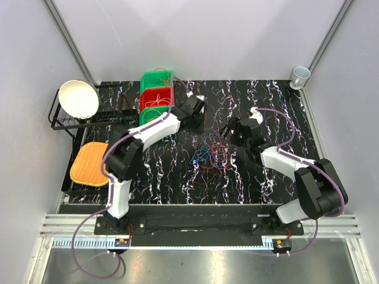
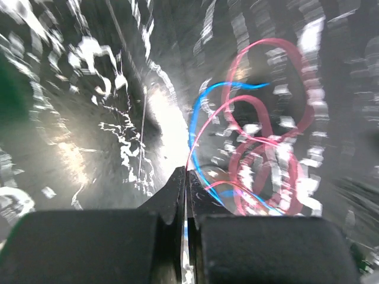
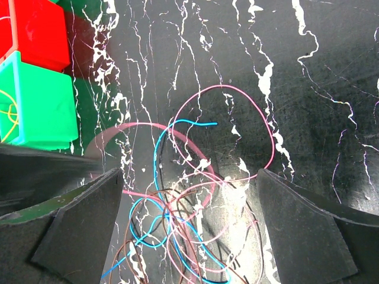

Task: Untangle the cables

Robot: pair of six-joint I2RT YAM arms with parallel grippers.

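Two arms work over a black table (image 1: 284, 148) veined in white, seen from above with the far edge at 12 o'clock. The left arm (image 1: 127, 157) reaches from 7 o'clock toward the middle. The right arm (image 1: 314, 189) bends in from 5 o'clock.

Off the table's 9 o'clock side stands a black wire rack (image 1: 65, 118). An orange mat (image 1: 90, 164) lies on its near part and a white bowl (image 1: 79, 98) leans tilted in its far part.

At about 11 o'clock, by the far edge, a green bin (image 1: 157, 80) sits touching a red bin (image 1: 156, 100) just nearer. Thin wire loops show in both. A pale cup (image 1: 300, 76) stands upright in the far corner at 2 o'clock.

The left claw (image 2: 185, 173) is clenched, its fingers pressed together with no gap. The wrist view is blurred. A pink strand runs straight into its tip, so it appears to pinch it; a blue strand passes behind the tip.

The right claw (image 3: 189, 204) is released. Its fingers (image 3: 77, 228) are spread wide and it holds nothing. It hangs over the heap of wires.

The cables (image 1: 212, 157) lie tangled on the table near its centre, slightly toward 4 o'clock. They are hair-thin loops of pink, red, blue and brown crossing one another. The left claw is at the heap's 11 o'clock and the right claw at its 1 o'clock. One pink strand arcs up off the heap toward the left arm.
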